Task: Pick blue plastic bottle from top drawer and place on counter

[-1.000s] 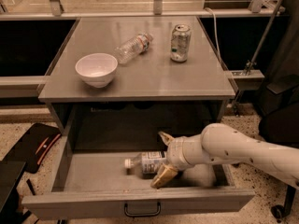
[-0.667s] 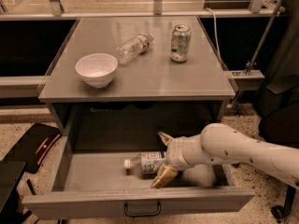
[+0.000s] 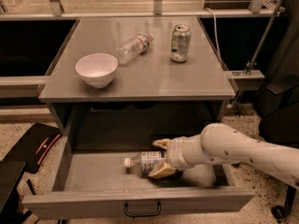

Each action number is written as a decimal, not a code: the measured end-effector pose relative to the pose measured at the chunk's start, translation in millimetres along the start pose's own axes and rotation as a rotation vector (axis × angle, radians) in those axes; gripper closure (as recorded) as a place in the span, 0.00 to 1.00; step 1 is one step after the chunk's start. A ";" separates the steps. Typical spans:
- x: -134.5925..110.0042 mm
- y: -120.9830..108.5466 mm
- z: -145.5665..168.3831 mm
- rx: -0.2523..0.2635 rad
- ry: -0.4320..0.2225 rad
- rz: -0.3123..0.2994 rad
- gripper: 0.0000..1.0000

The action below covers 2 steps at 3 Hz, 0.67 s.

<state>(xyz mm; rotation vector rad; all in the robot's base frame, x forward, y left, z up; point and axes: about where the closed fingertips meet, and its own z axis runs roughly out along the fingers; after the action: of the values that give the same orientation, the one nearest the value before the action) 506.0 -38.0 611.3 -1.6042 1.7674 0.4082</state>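
Clear plastic, pale label: the blue plastic bottle [image 3: 141,161] lies on its side in the top drawer [image 3: 70,203]. The gripper [image 3: 160,158] straddles its base end, 2 fingers spread. It is probably light, thin-walled and slippery, so grasp the labelled midsection gently.

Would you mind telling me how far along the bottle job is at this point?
Done: the drawer stands open. In hand: the gripper is down inside it, at the bottle, which lies on its side on the drawer floor. Left: lifting the bottle out and setting it on the counter.
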 end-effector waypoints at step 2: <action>-43.8 -9.7 -79.8 0.059 -0.027 -0.048 0.89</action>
<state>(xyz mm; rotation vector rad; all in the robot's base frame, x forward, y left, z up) 491.7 -59.5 699.1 -1.5889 1.7022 0.3509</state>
